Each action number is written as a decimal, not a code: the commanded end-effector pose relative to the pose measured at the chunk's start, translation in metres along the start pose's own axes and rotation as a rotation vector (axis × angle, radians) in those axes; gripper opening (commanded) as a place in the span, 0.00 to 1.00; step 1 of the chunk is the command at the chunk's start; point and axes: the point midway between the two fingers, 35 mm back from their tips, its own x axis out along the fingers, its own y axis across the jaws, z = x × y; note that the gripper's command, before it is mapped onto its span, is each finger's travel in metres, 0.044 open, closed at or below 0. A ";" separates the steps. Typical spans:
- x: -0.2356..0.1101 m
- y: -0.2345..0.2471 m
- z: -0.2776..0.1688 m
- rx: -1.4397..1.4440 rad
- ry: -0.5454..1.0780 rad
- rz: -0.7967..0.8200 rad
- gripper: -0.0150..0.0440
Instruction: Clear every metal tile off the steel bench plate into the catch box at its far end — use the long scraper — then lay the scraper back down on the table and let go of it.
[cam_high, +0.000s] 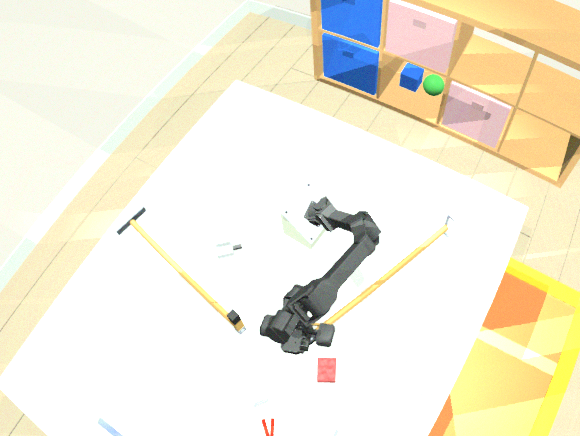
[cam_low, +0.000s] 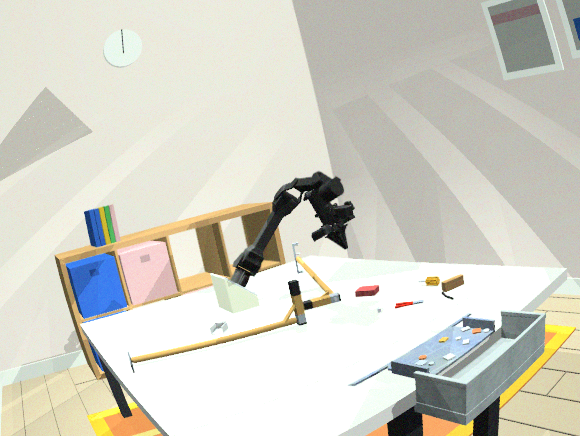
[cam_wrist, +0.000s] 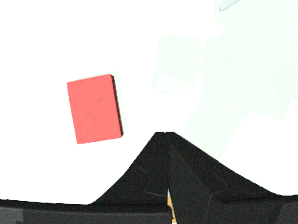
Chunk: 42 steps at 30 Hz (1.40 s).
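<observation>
The steel bench plate (cam_low: 431, 348) lies at the table's near right in the exterior view, with several small orange and white metal tiles (cam_low: 443, 340) on it. The grey catch box (cam_low: 480, 385) stands against its end. The long scraper (cam_high: 175, 265) (cam_low: 210, 341) lies flat on the table, its dark blade (cam_high: 131, 220) at the far left. My gripper (cam_high: 305, 342) (cam_low: 344, 244) (cam_wrist: 164, 136) is shut on nothing and hangs high above the table. It is over the grip end of a second long tool (cam_high: 385, 275) (cam_low: 315, 277), which has a small hook. The scraper's grip (cam_high: 234, 317) lies left of the gripper in the top view.
A red block (cam_high: 326, 370) (cam_low: 367, 290) (cam_wrist: 93, 108) lies just ahead of the gripper. A red-handled tool (cam_low: 407, 303), a yellow screwdriver (cam_low: 431, 281) and a wooden block (cam_low: 452, 282) lie beyond it. A white wedge (cam_high: 297, 230) (cam_low: 232, 297) stands by the arm's base. A shelf (cam_high: 450, 75) stands behind the table.
</observation>
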 end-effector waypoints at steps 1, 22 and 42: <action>-0.003 -0.012 -0.009 -0.001 0.024 -0.023 0.25; -0.024 -0.049 -0.049 -0.027 0.136 -0.079 0.25; -0.001 -0.056 -0.058 -0.030 0.146 -0.083 0.25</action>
